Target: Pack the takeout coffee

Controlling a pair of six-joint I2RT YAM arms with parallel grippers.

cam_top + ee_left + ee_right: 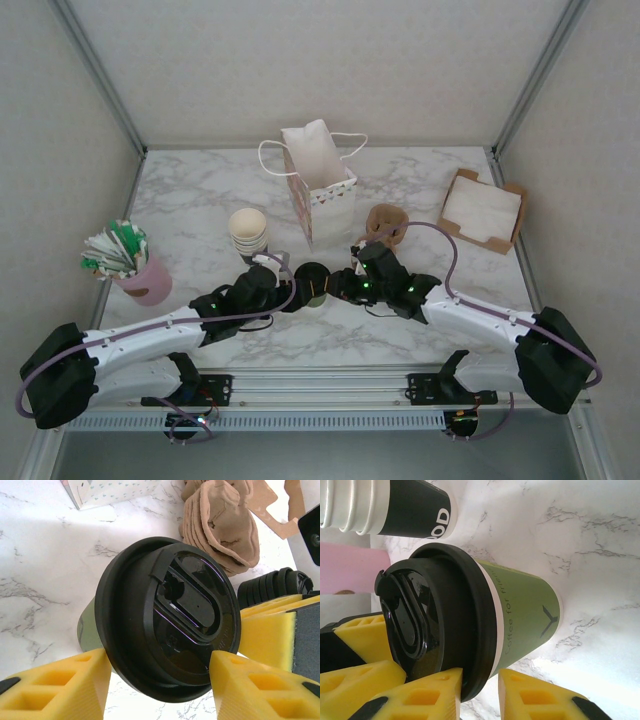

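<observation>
The takeout coffee (312,283) stands upright on the marble between both arms. It is a green paper cup (520,610) with a black lid (170,610). My left gripper (293,285) comes in from the left. In the left wrist view its yellow fingers (55,685) are on either side of the lid's lower edge, but the left gripper (160,655) is not shut on it. My right gripper (335,285) comes in from the right. In the right wrist view the right gripper (481,672) is part open around the lid's rim, one finger on the lid's top and the other under the rim by the cup wall.
A white paper bag (320,185) stands open behind the cup. A stack of lidless cups (248,232) is to its left and brown sleeves (385,225) to its right. A pink holder of sticks (140,275) sits far left and a napkin box (485,210) far right. A black stack of lids (275,582) sits near the cup.
</observation>
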